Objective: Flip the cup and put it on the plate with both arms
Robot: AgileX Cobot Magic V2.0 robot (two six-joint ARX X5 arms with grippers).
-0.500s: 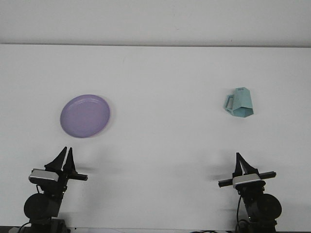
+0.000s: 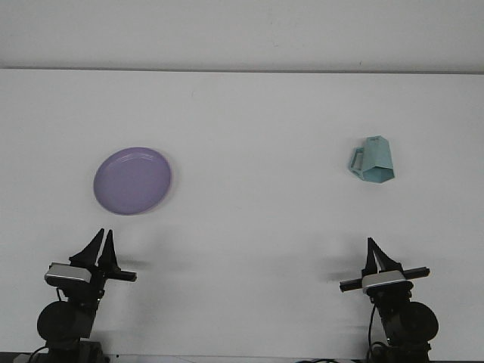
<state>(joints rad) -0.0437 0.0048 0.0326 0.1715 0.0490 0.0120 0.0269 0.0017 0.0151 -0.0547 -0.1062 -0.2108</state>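
Black arms (image 2: 64, 321), pointed fingers (image 2: 100, 248) — silver brackets (image 2: 386, 281)

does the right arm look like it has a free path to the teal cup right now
Probably yes. The teal cup lies alone on the white table, ahead of the right tool, with only bare tabletop between them. The purple plate sits far off on the left side. Whether the arm stretches that far cannot be judged.

Left pincer (image 2: 102, 243) low at near edge, tips slightly parted – right pincer (image 2: 374, 253) likewise, tips together
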